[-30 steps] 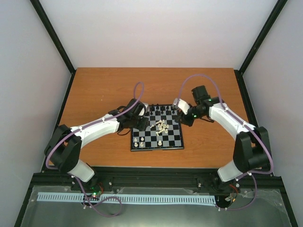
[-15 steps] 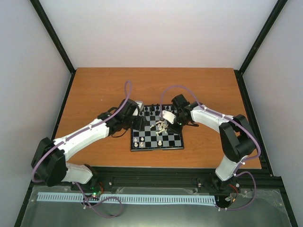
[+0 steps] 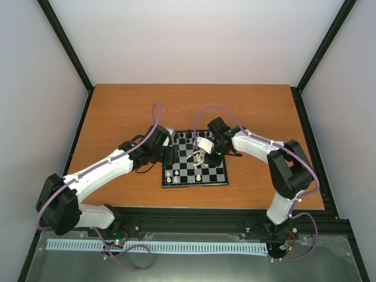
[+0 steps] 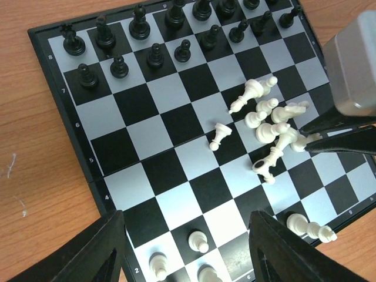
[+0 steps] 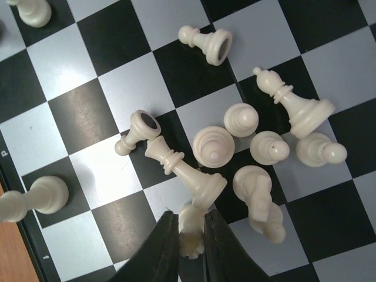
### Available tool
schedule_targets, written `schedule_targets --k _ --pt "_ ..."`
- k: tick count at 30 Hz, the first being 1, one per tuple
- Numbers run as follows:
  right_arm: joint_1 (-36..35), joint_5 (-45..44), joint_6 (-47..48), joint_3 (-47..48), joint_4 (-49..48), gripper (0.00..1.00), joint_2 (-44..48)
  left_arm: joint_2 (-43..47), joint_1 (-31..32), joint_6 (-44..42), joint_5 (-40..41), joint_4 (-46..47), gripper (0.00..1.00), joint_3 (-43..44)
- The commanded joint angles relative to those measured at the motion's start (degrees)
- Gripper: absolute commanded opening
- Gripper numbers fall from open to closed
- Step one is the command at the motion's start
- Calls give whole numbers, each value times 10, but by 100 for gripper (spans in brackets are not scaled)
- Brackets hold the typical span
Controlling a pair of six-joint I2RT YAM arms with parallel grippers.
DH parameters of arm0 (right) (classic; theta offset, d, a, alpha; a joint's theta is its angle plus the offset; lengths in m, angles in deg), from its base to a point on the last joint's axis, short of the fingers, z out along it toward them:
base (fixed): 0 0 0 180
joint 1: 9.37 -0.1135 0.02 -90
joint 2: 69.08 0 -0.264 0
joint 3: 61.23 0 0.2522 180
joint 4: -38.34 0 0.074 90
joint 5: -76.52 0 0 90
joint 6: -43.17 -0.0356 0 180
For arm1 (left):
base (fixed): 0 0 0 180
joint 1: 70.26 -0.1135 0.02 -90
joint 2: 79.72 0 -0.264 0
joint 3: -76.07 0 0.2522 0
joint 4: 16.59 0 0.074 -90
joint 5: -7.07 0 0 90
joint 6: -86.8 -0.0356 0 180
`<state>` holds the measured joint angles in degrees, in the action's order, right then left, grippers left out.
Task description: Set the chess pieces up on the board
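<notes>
The board lies at the table's middle. Black chess pieces stand in two rows on its far side. A heap of toppled cream-white pieces covers the board's centre squares. My right gripper is down at the edge of this heap, shut on a small white rook with a notched top. From the left wrist it shows at the heap's right side. My left gripper hangs open over the board's near-left squares, above standing white pawns, holding nothing.
A white queen leans against the held rook, with a knight and pawns close by. Another white piece stands near the middle of the board's near edge. Both arms reach in from the sides over the brown table.
My right arm has swung left over the board onto the white heap, and its jaws have closed on the rook. My left arm has drawn slightly back to the left, jaws wider.
</notes>
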<state>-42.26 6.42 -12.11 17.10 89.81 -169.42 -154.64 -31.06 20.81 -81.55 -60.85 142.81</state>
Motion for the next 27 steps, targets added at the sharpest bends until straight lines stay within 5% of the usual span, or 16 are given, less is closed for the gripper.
schedule_targets --k 1,14,27 --pt "-4 -12 -5 11 8 10 -1 13 -3 -6 18 -24 60 10" --pt "-1 -26 2 -47 41 5 110 38 -3 -53 53 -122 61 77" --pt "0 -50 4 -150 38 5 192 39 -3 -67 84 -123 61 65"
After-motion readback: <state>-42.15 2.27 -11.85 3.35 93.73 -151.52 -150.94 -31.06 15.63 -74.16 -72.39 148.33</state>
